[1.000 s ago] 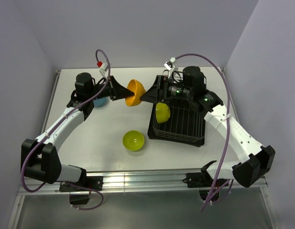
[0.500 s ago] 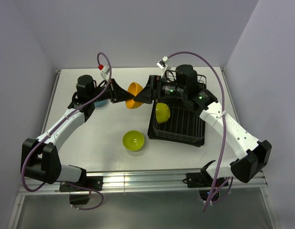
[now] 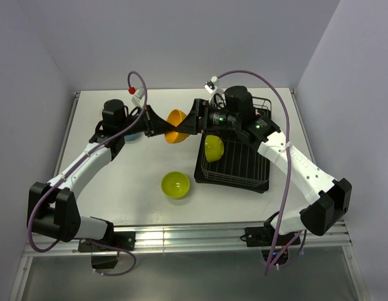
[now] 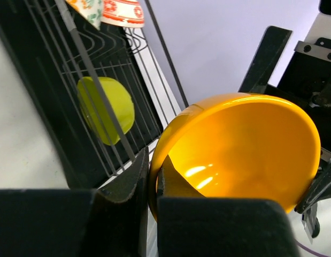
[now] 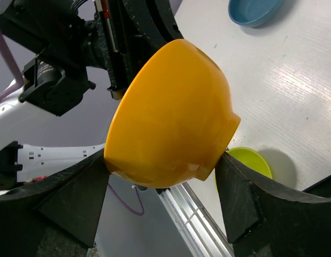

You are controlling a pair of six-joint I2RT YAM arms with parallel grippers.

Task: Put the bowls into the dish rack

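Observation:
An orange bowl (image 3: 176,125) hangs in the air left of the dish rack (image 3: 244,169), tilted on its side. My left gripper (image 3: 163,127) is shut on its rim, one finger inside and one outside (image 4: 153,160). My right gripper (image 3: 188,125) comes from the rack side, and its fingers (image 5: 164,156) press against both sides of the bowl's outer wall (image 5: 170,112). A lime green bowl (image 3: 214,148) stands on edge among the rack's tines (image 4: 106,110). A cream-white patterned bowl (image 4: 122,12) shows at the rack's far end.
A second lime green bowl (image 3: 175,185) lies upright on the white table in front of the rack's left corner. A blue bowl (image 3: 132,133) sits at the back left, partly behind my left arm. Purple cables arc above both wrists.
My right gripper has moved slightly left at the orange bowl, and its fingers have narrowed onto it. The left gripper has held the bowl almost still.

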